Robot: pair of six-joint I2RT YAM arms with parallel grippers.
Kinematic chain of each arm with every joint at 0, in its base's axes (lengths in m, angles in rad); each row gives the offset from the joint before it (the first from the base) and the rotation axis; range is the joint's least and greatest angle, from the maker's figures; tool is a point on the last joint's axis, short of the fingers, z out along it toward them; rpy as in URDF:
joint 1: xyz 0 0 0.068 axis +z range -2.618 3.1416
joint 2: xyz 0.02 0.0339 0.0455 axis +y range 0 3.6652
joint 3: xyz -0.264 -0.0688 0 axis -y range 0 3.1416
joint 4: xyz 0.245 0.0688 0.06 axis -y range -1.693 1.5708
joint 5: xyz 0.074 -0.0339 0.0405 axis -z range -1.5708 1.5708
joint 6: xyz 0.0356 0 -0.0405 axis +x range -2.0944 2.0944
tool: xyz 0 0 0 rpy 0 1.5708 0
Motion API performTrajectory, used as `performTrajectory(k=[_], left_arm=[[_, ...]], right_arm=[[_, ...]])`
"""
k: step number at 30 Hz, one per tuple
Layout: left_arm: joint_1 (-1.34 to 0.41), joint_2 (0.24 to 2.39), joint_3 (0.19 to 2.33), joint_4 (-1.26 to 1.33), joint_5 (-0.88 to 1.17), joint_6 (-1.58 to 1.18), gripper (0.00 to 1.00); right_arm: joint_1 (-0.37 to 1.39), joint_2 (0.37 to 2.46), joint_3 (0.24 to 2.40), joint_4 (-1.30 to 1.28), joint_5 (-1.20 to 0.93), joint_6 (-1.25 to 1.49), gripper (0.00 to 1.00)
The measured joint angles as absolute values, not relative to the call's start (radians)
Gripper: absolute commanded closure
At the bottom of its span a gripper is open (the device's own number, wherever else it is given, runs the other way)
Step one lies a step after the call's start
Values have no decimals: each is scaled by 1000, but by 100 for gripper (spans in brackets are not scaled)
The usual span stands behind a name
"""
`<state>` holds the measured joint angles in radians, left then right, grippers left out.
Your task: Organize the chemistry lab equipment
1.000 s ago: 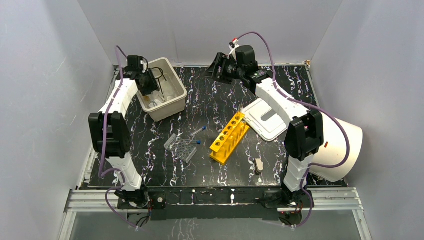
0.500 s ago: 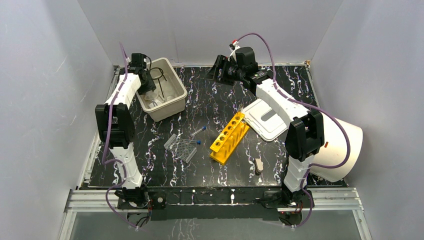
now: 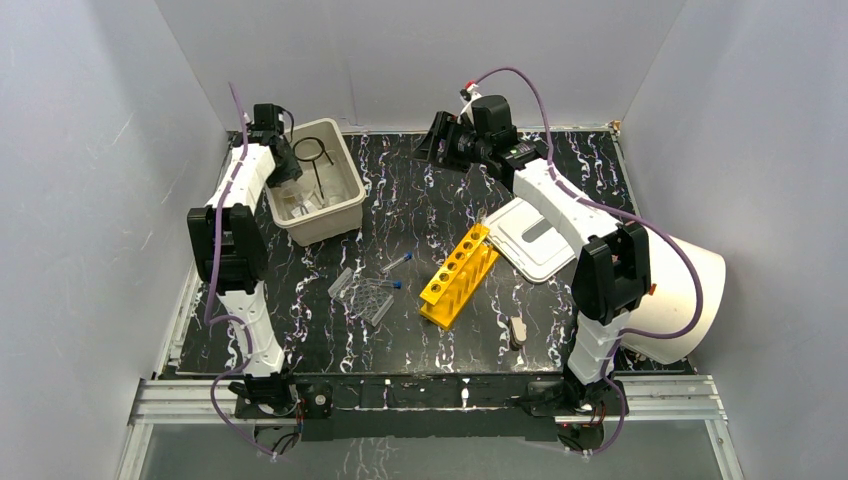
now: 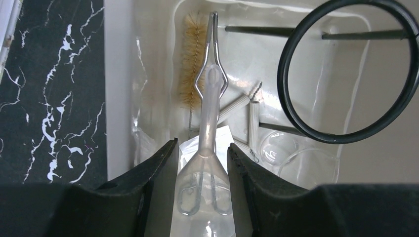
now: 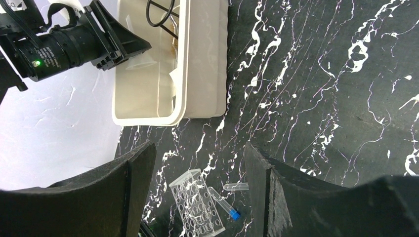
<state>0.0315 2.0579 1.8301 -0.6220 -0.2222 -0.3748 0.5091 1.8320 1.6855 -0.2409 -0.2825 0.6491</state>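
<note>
A: On the left gripper [image 4: 202, 145], what do the fingers do?
B: They clamp a clear funnel [image 4: 207, 123] over the beige bin [image 4: 118, 98], which holds a black wire loop [image 4: 291, 98] and a brush [image 4: 190, 74]
A: And the right gripper [image 5: 197, 148]?
B: Fingers wide apart, empty, above the table [image 3: 420, 200]; the yellow rack [image 3: 458, 275] and clear tray [image 3: 365, 293] lie mid-table

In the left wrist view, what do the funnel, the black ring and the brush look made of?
The funnel: see-through with glossy highlights, glass or clear plastic; can't tell which. The black ring: thin matte loop on straight rods, likely coated metal wire. The brush: tan fuzzy bristles on a thin wire stem, probably metal.
</note>
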Motion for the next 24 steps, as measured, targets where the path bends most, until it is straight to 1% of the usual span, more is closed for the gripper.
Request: performTrajectory(k=[10, 15, 21, 24], left_arm=[[36, 2057, 1848, -635, -222, -365, 56], [36, 2053, 1848, -635, -217, -360, 45], [36, 2044, 1848, -638, -198, -354, 41], [38, 2027, 1848, -644, -169, -352, 37]], right_arm=[[518, 1801, 1670, -254, -264, 642, 26], [525, 1773, 1641, -265, -259, 634, 26], [536, 1756, 1637, -280, -250, 623, 26], [542, 1749, 1637, -288, -246, 616, 25]])
